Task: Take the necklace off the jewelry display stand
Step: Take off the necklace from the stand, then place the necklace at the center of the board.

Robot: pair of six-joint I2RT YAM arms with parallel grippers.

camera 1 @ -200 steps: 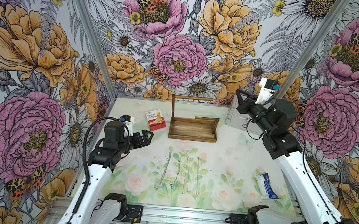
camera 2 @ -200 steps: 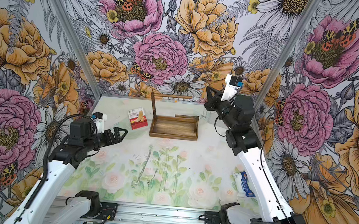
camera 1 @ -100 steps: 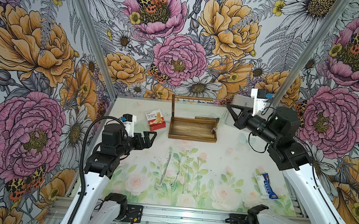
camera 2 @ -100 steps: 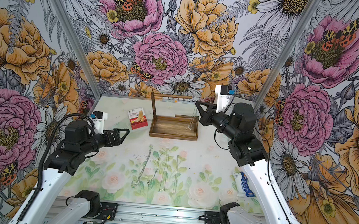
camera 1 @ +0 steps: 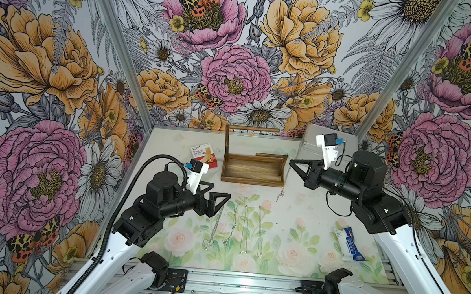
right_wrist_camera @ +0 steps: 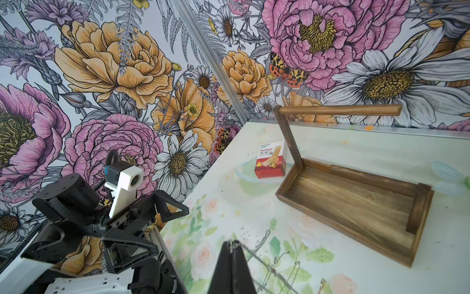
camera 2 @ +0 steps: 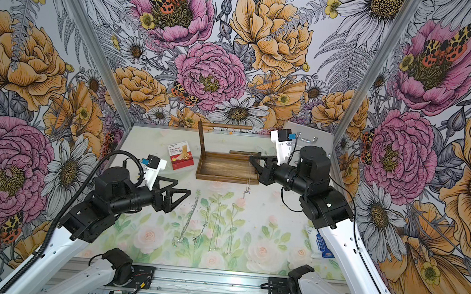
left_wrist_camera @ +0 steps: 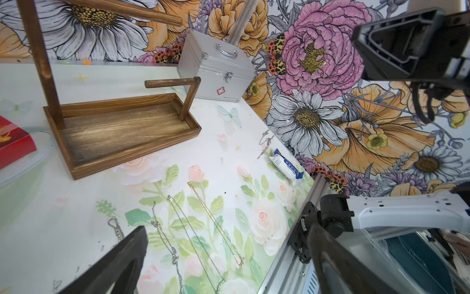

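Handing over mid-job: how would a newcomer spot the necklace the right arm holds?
Find the wooden jewelry display stand at the back. At its right end the shut right tool pinches a thin silver necklace. Unlike the chains lying flat in front, it dangles.

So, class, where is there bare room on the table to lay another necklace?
Free: the patch between the laid-out necklaces and the tube, and the stand's tray. Crowded: the front middle, where chains lie side by side.

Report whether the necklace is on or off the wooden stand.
Off. The top rod of the jewelry display stand is bare; the shut right gripper holds the necklace dangling beside it.
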